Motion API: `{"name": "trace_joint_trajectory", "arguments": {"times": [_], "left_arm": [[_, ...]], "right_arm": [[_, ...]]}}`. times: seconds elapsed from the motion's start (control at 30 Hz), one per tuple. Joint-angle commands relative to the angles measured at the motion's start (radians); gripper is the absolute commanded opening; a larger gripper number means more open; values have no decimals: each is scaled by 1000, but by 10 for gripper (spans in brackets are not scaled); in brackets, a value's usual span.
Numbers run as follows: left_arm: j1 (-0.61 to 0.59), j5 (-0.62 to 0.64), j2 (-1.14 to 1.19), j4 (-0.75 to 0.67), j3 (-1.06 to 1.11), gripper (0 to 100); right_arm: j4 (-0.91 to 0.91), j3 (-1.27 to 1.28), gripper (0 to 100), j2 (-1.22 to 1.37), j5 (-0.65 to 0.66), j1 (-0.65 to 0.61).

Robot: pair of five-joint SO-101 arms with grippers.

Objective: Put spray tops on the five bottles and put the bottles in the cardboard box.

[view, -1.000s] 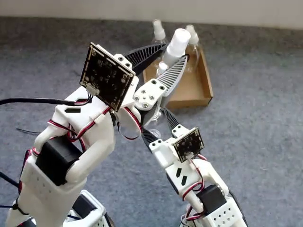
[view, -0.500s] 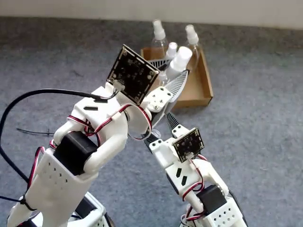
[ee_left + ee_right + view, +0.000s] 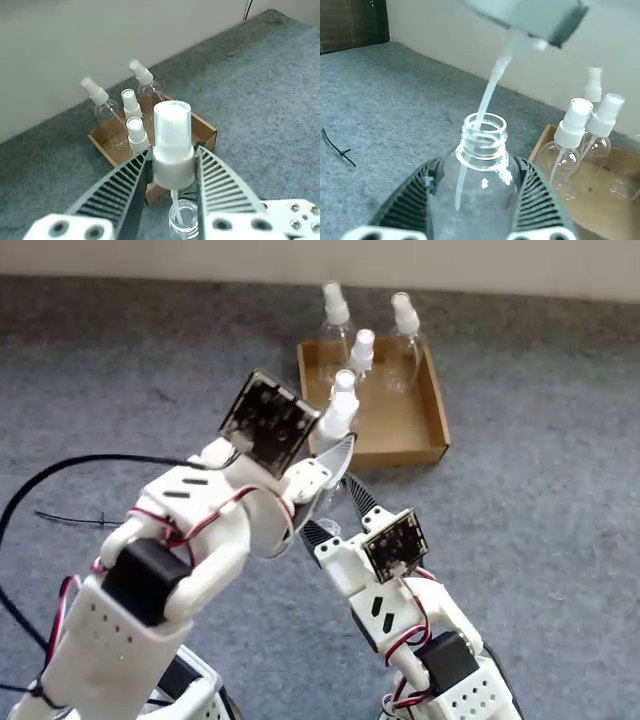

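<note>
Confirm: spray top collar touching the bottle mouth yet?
Apart. Right wrist view shows bare dip tube spanning the gap between spray top collar and bottle mouth.

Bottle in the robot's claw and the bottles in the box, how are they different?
The held bottle has an open neck with nothing on it yet; the four boxed bottles each wear a white sprayer. The held bottle sits between the right gripper's fingers over the carpet; the boxed bottles stand in the cardboard box. A spray top in the left gripper dips its tube into the held bottle only. All are clear.

Grey carpet (image 3: 550, 390), cardboard box (image 3: 400, 454), black cable tie (image 3: 335, 145)
</note>
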Motion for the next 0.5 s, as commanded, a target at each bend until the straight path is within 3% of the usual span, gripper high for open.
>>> {"name": "trace_joint_trajectory", "arguments": {"times": [0.0,0.27,0.47], "left_arm": [[-19,6,-54,2,18,153],[-24,5,-51,17,-73,152],[-162,-41,-51,32,-96,150]], "right_arm": [[2,-12,5,-12,-8,-4],[2,-10,5,-12,-8,-4],[2,-10,5,-12,-8,-4]]}}
